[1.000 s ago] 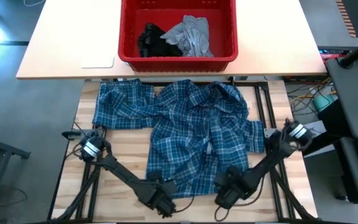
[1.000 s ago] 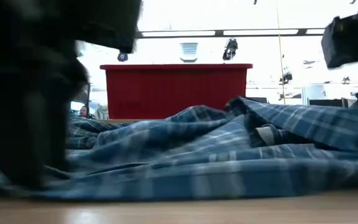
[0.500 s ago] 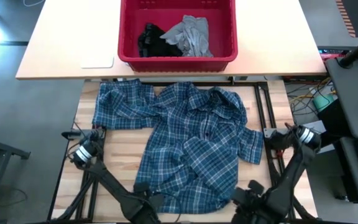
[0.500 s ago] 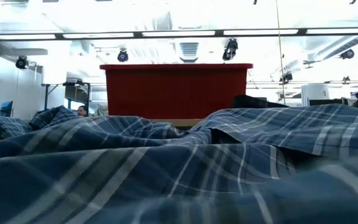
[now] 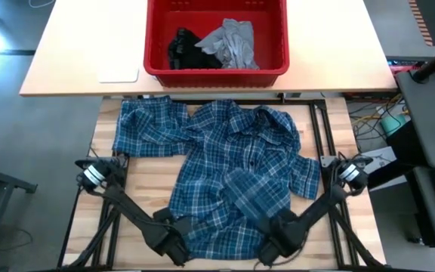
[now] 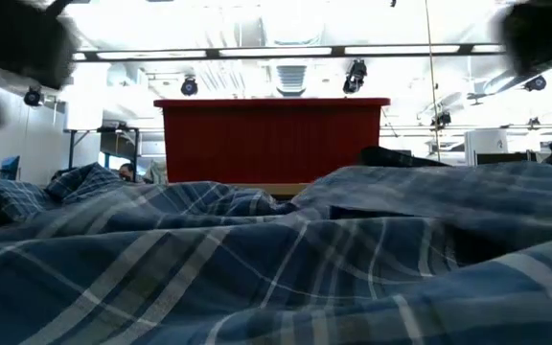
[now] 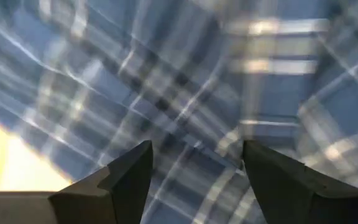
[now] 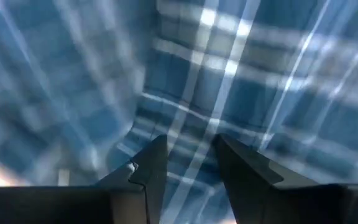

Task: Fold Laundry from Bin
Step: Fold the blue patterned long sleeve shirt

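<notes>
The blue-and-white plaid shirt (image 5: 232, 166) lies spread on the wooden table (image 5: 146, 189), collar toward the far edge and hem toward the near edge. It fills the foreground of the low view (image 6: 257, 268). My left gripper (image 5: 170, 243) stands open over the hem's left part, fingers pointing down at the plaid (image 7: 196, 155). My right gripper (image 5: 276, 242) is open with a narrower gap over the hem's right part (image 8: 189, 149). Neither has cloth between its fingers. The red bin (image 5: 216, 73) holds a grey T-shirt (image 5: 232, 41) and a black garment (image 5: 180, 47).
The bin stands on a lighter table (image 5: 74, 45) beyond the wooden one, seen as a red wall (image 6: 271, 139) in the low view. A flat white object (image 5: 119, 74) lies left of the bin. Bare wood shows left of the shirt's body and at the right edge.
Both grippers pulled back toward the near edge, and the shirt's lower part came with them. It now reaches nearer the near edge and lies flatter. Then my left gripper shifted toward the table's left, and my right gripper came back over the hem.
</notes>
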{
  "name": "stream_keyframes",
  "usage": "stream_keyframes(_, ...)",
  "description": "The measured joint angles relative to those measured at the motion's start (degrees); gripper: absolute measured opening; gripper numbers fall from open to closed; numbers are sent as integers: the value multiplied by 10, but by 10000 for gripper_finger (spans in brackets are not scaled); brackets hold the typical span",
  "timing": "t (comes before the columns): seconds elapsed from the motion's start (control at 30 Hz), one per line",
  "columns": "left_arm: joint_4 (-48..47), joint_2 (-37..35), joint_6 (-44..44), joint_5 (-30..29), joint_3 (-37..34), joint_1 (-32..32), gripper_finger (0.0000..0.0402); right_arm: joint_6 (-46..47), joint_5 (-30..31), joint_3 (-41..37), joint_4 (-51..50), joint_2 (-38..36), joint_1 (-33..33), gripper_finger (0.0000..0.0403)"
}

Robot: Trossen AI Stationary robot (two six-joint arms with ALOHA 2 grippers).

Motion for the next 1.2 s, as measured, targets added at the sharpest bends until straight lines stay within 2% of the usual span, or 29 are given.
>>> stream_keyframes(0.13,58,-9,-42,15,-51,-13,234,89,-113,-6,-7,-15,72,126)
stream_keyframes(0.2,59,-11,-52,3,-53,-18,234,160,-145,-5,-7,-35,109,123)
stream_keyframes(0.27,54,-11,-52,-4,-47,-18,234,227,-146,4,-6,-61,139,119)
stream_keyframes(0.33,52,-11,-50,-15,-38,-17,234,271,-106,17,-6,-86,159,115)
stream_keyframes(0.47,57,-9,-34,-22,-22,-3,234,261,88,37,16,-122,160,106)
stream_keyframes(0.53,56,-9,-26,-25,-16,2,234,228,113,34,18,-117,137,103)
stream_keyframes(0.7,50,-8,-21,-28,-12,7,235,136,55,13,39,-40,89,102)
stream_keyframes(0.8,50,-9,-28,-22,-16,8,235,148,-57,12,46,3,93,102)
stream_keyframes(0.93,50,-9,-39,-24,-20,4,235,188,-191,15,49,27,144,102)
stream_keyframes(1.0,50,-9,-40,-24,-20,5,235,215,-223,19,63,20,165,101)
stream_keyframes(1.1,50,-9,-41,-25,-21,4,235,267,-193,31,62,-25,178,94)
stream_keyframes(1.17,46,-10,-34,-16,-16,5,235,286,-129,40,62,-65,179,89)
stream_keyframes(1.2,43,-13,-24,-7,-11,5,235,285,-77,40,62,-84,180,87)
